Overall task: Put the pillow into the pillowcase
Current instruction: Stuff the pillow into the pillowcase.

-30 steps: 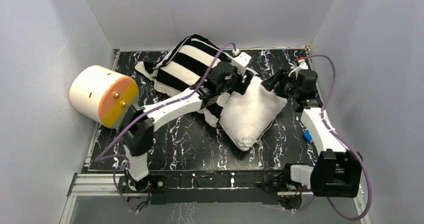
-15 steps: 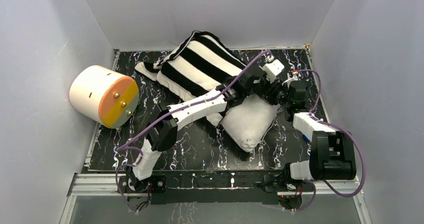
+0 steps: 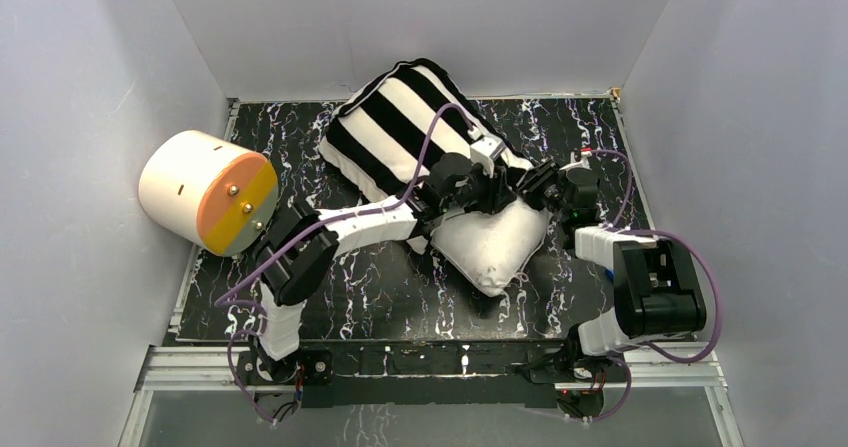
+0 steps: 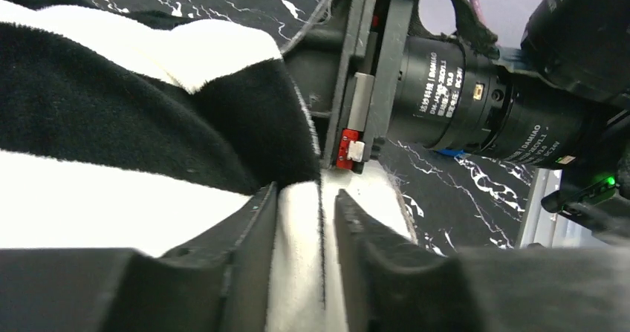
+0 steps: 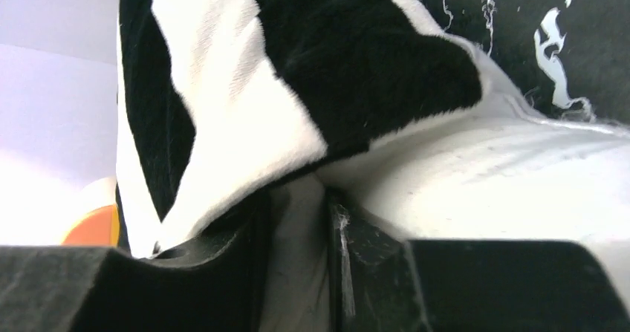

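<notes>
Seen from above, the pillowcase [image 3: 400, 117], broad black and white bands of soft cloth, lies on the black marbled table [image 3: 380, 287] at upper centre. Its long axis slants from upper left to lower right. The plump white pillow [image 3: 490, 247] juts from its lower right end, one corner pointing to the bottom of the frame. The left tool [image 3: 497, 189] and right tool [image 3: 543, 182] meet at that junction, and a cream cylinder with an orange face [image 3: 205, 192] stands at the left. In the left wrist view, the left tool [image 4: 304, 228] is nearly closed on a seamed white fold of the pillowcase [image 4: 111, 124]. The motor [image 4: 453, 87] opposite reads "DAMIAO". In the right wrist view, the right tool [image 5: 297, 235] pinches pale cloth, seemingly the pillow, just under the pillowcase [image 5: 245, 87] hem.
</notes>
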